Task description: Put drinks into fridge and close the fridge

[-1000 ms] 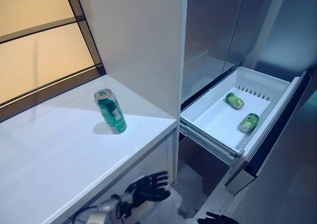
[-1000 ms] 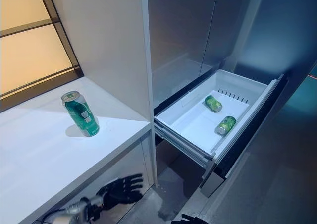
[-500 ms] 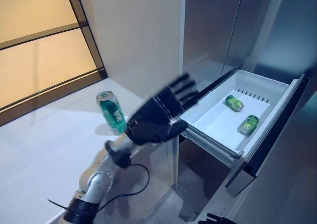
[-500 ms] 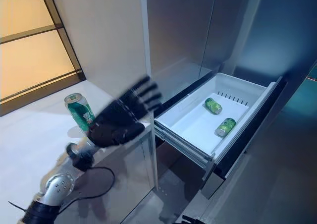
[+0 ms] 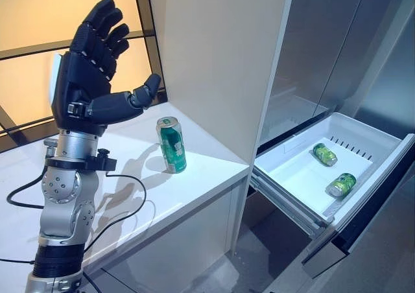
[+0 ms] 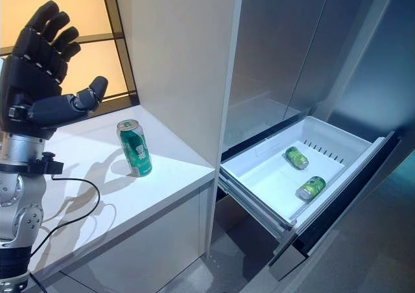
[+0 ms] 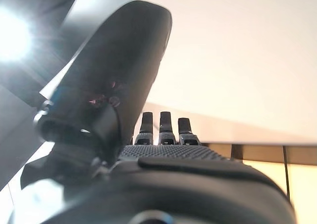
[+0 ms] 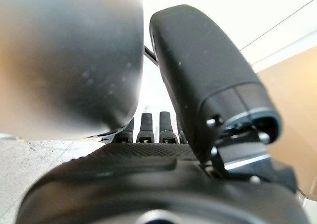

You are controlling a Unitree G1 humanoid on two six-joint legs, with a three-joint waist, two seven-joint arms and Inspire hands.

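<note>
1. The left hand (image 5: 87,72) is held raised above the white counter (image 5: 130,196), its fingers (image 5: 97,27) straight and slightly spread, the thumb (image 5: 133,98) stretched out sideways; nothing is held in it
2. A green can (image 5: 172,145) is seen standing upright on the counter, near the tall white cabinet side (image 5: 214,66), well apart from the raised hand
3. The fridge drawer (image 5: 305,176) is pulled out, below the grey fridge doors (image 5: 324,40)
4. Two more green cans are seen lying on their sides in the drawer: one can (image 5: 324,154) towards the back, the other can (image 5: 341,185) nearer the drawer's front wall; they lie apart from each other
5. The right hand (image 8: 148,154) is shown only in the right wrist view, where its thumb (image 8: 208,80) stands up and short fingertips (image 8: 147,122) are seen in a row past the palm; whether the fingers are straight or curled cannot be told, and no can is seen against them
6. A window with a dark frame (image 5: 146,46) is seen behind the counter
</note>
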